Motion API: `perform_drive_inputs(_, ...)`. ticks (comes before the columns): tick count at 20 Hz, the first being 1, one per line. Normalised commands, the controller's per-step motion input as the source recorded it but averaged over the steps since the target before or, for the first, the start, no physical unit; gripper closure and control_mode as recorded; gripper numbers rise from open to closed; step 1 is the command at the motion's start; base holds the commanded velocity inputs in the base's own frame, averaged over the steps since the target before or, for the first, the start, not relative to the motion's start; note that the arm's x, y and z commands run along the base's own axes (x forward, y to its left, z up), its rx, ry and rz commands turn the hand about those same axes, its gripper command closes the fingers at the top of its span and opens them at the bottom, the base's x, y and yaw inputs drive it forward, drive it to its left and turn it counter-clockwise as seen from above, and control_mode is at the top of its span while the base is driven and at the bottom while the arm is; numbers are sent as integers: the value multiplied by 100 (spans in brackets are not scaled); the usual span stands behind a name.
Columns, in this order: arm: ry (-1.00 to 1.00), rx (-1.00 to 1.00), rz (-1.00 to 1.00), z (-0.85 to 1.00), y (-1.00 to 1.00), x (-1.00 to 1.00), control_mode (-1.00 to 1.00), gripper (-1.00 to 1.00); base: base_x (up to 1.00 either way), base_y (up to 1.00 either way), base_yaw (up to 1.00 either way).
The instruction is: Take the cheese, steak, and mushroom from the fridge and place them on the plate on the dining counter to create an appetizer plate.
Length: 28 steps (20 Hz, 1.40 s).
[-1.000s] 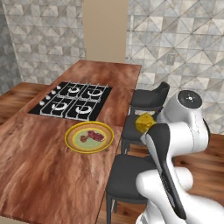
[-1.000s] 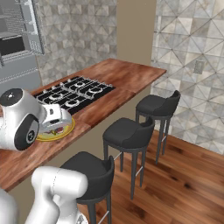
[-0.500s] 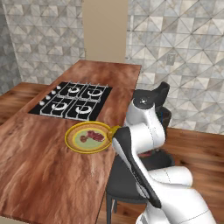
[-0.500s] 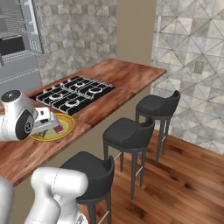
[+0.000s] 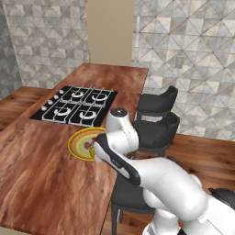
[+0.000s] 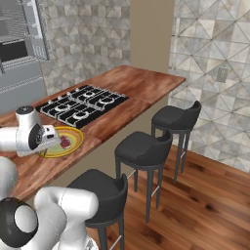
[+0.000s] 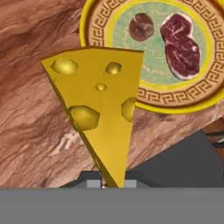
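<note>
While no lettering or brand can be read anywhere, the plate (image 7: 205, 94) carries a band of brown key-pattern ornament between its bright yellow rim and its pale green centre. In the hand view the cheese (image 7: 103, 105) is a tall yellow-orange wedge with smooth faces and round hollows, its narrow end down between the fingertips of the gripper (image 7: 111, 183); the jaws stand nearly closed and pinch that end. The wedge hangs over the counter (image 7: 30, 109), a reddish-brown wood-grain slab with wavy paler streaks, and in that view it covers part of the plate's rim.

On the plate lie the steak (image 7: 180, 46), a flat red-pink slab with paler marbling and a lobed outline, and the mushroom (image 7: 141, 27), a small rounded brown-red piece, close beside it but apart.

In the left base view the plate (image 5: 75, 141) sits on the counter (image 5: 50, 183) just in front of the black cooktop (image 5: 75, 105) with its four grated burners, partly hidden by the white arm. In the right base view the steak (image 6: 65, 142) shows on the plate (image 6: 73, 144) beside the arm's head, and three black padded stools (image 6: 141, 146) stand along the counter's edge on a plank floor.
</note>
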Motion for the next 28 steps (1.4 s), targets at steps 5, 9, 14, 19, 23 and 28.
perform_drive_inputs(5, 8, 0, 10, -43, 49, 90, -100, 100, 0, 0, 0)
perform_drive_inputs(9, -10, -1, 2, -29, 19, 51, -100, 100, 0, 0, 0)
perform_drive_inputs(14, -26, -4, 0, -19, 3, 9, -100, 100, 0, 0, 0)
perform_drive_inputs(19, -13, 0, 0, -6, 2, 28, -100, 100, 0, 0, 0)
perform_drive_inputs(23, -2, 0, 0, -6, 0, 56, -100, 100, 0, 0, 0)
perform_drive_inputs(28, 5, 0, 0, -24, 1, 74, -100, 100, 0, 0, 0)
